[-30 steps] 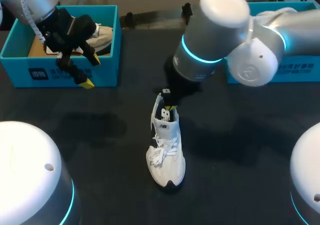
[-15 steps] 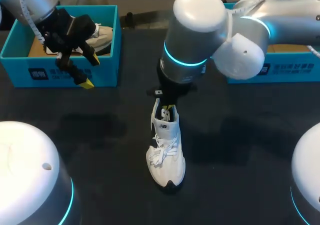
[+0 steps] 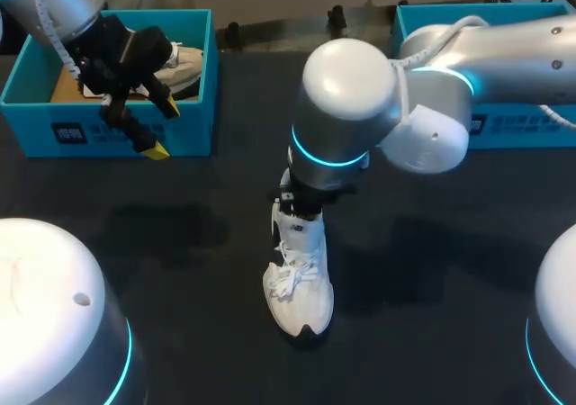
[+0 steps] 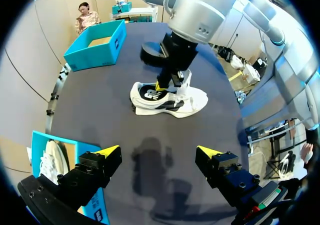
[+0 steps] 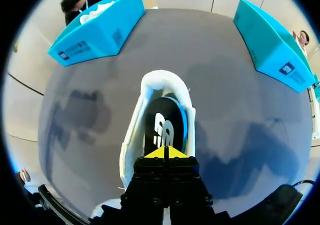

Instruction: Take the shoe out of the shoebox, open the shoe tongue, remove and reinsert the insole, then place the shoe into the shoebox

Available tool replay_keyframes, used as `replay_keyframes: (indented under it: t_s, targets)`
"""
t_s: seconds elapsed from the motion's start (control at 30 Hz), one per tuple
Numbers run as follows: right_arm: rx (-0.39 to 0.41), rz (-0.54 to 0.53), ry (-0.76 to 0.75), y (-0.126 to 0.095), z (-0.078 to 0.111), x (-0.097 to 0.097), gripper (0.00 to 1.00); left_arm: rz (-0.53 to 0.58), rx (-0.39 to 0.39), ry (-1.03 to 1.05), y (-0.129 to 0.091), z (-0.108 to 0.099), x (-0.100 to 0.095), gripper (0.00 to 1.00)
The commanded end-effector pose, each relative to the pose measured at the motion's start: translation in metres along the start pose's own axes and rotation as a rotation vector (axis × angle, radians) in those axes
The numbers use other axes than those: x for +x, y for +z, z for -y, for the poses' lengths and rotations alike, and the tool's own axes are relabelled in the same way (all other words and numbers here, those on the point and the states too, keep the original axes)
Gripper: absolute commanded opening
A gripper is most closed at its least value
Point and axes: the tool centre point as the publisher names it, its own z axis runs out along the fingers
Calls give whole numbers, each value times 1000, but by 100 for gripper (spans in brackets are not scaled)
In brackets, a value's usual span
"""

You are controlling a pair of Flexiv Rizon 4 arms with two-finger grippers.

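**A:** The white sneaker [image 3: 300, 270] stands on its sole on the dark table [image 3: 180, 243], well clear of both boxes. I'd say that is so the arm can work straight down into it.

**B:** And the right gripper [image 5: 164, 153] is right over the sneaker's heel opening, yellow tips pressed flat together and moving down toward the insole [image 5: 167, 125]. The closed tips make a narrow wedge that fits inside the padded collar.

**A:** Is it pinching anything?

**B:** Can't see that. The tips meet with no gap, and the insole lies flat in the sneaker ahead of them. My read is that it's the insole step, and lifting out that thin, floppy liner will need a real pinch on its edge.

**A:** What about materials?

**B:** Soft white upper, loose laces [image 3: 286, 282] bunched toward the sneaker's toe, and a smooth black insole with a white mark.

**A:** And the left gripper [image 3: 162, 130]?

**B:** It hangs far off on the sneaker's left, fingers spread wide and holding nothing. It sits by the near wall of the left shoebox [image 3: 108, 135], stiff teal card with a second shoe [image 3: 184, 63] inside, which looks like parking out of the way. The right shoebox [image 3: 504, 121] sits beyond the sneaker's other side.
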Motion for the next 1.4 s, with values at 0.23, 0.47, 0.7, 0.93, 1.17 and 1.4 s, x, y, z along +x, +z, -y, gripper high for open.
replay_keyframes:
  t_s: [0.23,0.47,0.7,0.93,1.17,1.4]
  targets:
    - [3,19,6,8,1,7,0,2,-3,0,0,0,1,100]
    - [13,20,-2,17,-1,2,0,2,-3,0,0,0,1,100]
    - [22,-2,-16,31,-6,0,0,2,-3,0,0,0,1,100]
    - [40,-30,-34,44,-10,2,0,2,-3,0,0,0,1,100]
    - [55,-56,-50,53,-11,4,0,2,-3,0,0,0,1,100]
    - [36,-3,-60,35,-13,4,0,2,-3,0,0,0,1,100]
